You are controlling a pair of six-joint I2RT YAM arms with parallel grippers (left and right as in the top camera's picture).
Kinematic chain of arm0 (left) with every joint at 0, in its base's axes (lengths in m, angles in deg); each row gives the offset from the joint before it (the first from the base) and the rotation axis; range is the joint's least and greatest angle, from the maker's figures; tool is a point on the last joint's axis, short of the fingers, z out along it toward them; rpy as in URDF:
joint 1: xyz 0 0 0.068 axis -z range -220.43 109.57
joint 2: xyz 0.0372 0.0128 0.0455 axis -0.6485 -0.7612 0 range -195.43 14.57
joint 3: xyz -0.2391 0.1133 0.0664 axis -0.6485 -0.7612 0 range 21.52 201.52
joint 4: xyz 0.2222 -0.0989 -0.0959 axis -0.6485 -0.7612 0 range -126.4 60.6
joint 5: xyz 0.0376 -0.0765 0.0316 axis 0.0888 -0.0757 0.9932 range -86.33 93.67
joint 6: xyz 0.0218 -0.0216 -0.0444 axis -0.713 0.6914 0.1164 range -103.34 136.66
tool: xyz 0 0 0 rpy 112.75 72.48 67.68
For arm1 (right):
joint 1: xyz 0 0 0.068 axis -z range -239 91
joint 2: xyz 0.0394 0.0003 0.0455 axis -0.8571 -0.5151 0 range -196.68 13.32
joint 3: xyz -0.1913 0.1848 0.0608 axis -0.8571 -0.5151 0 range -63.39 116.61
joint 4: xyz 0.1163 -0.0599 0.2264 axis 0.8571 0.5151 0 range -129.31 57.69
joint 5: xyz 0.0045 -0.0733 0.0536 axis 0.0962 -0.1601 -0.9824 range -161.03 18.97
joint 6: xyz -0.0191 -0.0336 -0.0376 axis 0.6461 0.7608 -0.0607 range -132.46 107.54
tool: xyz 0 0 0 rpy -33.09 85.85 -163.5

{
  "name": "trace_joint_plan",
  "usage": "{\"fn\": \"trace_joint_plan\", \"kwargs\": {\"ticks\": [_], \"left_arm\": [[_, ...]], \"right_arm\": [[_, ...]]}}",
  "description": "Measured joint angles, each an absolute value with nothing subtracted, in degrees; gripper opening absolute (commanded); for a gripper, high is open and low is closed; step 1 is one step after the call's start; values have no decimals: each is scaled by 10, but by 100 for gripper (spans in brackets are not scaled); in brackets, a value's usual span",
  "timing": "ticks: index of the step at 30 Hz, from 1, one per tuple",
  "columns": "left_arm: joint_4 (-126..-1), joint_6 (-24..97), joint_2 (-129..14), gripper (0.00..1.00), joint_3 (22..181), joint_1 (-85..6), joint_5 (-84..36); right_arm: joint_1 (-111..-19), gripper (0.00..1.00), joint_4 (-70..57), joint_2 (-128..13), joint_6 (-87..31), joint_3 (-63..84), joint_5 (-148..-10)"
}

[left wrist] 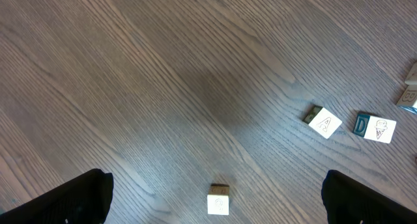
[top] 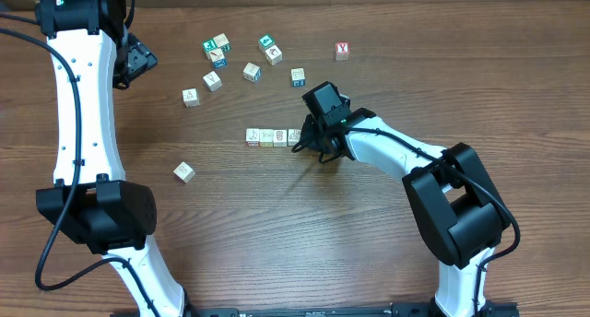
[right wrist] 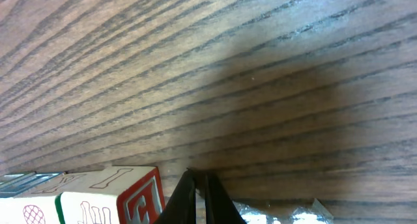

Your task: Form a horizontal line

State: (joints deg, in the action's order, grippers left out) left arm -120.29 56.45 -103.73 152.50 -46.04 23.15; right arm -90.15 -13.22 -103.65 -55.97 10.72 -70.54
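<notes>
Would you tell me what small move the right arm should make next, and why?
Probably a gentle nudge leftward, then a lift away. The right gripper is shut, its tips beside the right end of the horizontal line, whose four cubes look roughly aligned; pressing the end cube should close any small gap.

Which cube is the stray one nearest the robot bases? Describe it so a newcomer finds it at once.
Start at the row of cubes mid-table, with the right claw at its right end. Go down-left toward the left arm. The stray cube sits alone there, pale, touching nothing, the only cube below the row.
</notes>
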Motion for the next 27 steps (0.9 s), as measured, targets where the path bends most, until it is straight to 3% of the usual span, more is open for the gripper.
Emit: {"fn": "trace_joint_plan", "kwargs": {"ticks": [27], "left_arm": [[-1203,565,-1037,100,1525,-460,232]], "right_arm": [[-907,4,-187,-1050,-559,107,-710]]}}
